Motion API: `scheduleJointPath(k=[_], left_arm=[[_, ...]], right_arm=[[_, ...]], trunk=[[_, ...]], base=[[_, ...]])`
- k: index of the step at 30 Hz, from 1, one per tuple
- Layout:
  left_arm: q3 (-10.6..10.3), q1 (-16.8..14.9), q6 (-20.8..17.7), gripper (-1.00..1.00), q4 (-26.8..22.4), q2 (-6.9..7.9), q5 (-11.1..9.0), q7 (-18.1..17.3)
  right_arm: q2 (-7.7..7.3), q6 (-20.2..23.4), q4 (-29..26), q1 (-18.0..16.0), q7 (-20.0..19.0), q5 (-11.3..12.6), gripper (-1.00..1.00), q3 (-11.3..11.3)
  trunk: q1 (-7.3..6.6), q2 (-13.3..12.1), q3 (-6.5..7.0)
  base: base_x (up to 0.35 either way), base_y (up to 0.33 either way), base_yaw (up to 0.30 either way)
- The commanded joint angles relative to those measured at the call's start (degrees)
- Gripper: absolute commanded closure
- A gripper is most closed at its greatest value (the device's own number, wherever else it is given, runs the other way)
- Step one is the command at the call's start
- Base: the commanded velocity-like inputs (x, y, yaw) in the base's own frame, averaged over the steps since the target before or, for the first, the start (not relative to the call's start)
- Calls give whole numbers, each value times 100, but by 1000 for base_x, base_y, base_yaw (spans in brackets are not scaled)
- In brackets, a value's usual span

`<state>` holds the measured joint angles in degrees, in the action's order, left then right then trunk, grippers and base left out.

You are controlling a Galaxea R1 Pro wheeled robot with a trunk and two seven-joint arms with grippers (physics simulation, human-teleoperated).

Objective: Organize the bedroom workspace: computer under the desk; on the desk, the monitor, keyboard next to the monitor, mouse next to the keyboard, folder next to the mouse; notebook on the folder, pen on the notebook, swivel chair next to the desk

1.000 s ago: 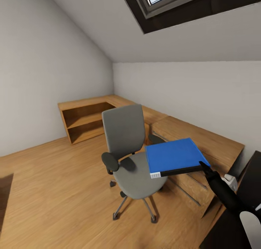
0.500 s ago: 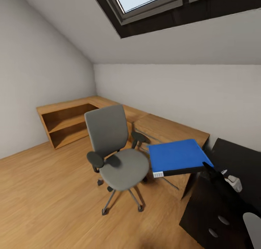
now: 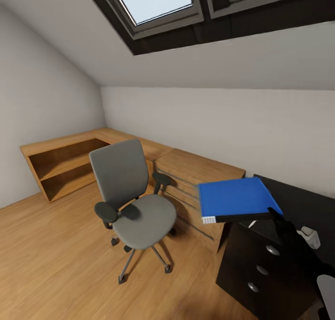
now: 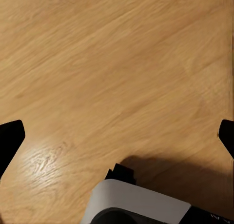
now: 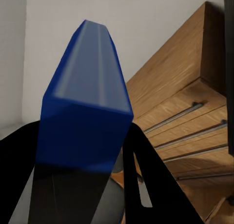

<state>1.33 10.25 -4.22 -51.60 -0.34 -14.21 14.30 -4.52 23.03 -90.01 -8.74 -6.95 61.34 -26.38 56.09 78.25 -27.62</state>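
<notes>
Swinging rightward, the view has brought the matte black desk (image 3: 298,194) beneath the right gripper (image 3: 275,214), clamped on the flat bright blue folder (image 3: 235,196); release there is nearer.

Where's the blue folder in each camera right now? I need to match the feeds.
Head view: the folder is held in the air at right of centre by the right gripper, over the end of the black desk.
Right wrist view: the folder stands between the gripper's fingers, end-on.
Left wrist view: no folder here, just wooden floor.
Shared landmark: the wooden drawer cabinet.
</notes>
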Motion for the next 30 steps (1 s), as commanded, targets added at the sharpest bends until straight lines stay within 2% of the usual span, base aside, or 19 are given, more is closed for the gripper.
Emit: scheduleJointPath(k=[1, 4, 14, 18, 21, 26, 30], left_arm=[[8, 3, -33, -100, -21, -6, -35, 13], [8, 3, -53, -100, -10, -9, -35, 36], [-52, 3, -45, -100, 203, -31, -21, 13], [-60, 3, -44, -100, 227, -31, -20, 12], [-64, 3, -42, -100, 279, -31, -20, 12], [-80, 3, -27, -100, 468, -34, -6, 11], [-177, 3, -20, -100, 593, -23, 1, 11]], right_arm=[[6, 27, -3, -5, -10, 28, 100, -9], [8, 8, -6, -5, -9, 28, 100, -16], [-17, 10, 9, -5, -13, 28, 100, -74], [-28, 44, -2, -5, -10, 28, 100, -406], [-27, 52, -1, -5, -6, 28, 100, -516], [0, 43, 0, -5, 0, 14, 100, -559], [26, 18, 7, -5, 13, -230, 100, -433]], trunk=[[-22, -38, 22], [-88, -159, 98], [-88, -159, 157], [-88, -159, 165], [-88, -159, 171], [-88, -159, 204], [-88, -159, 235]], base=[[0, 0, -184], [0, 0, -183], [0, 0, -232], [0, 0, -106], [0, 0, -45], [0, 0, -98], [0, 0, -135]])
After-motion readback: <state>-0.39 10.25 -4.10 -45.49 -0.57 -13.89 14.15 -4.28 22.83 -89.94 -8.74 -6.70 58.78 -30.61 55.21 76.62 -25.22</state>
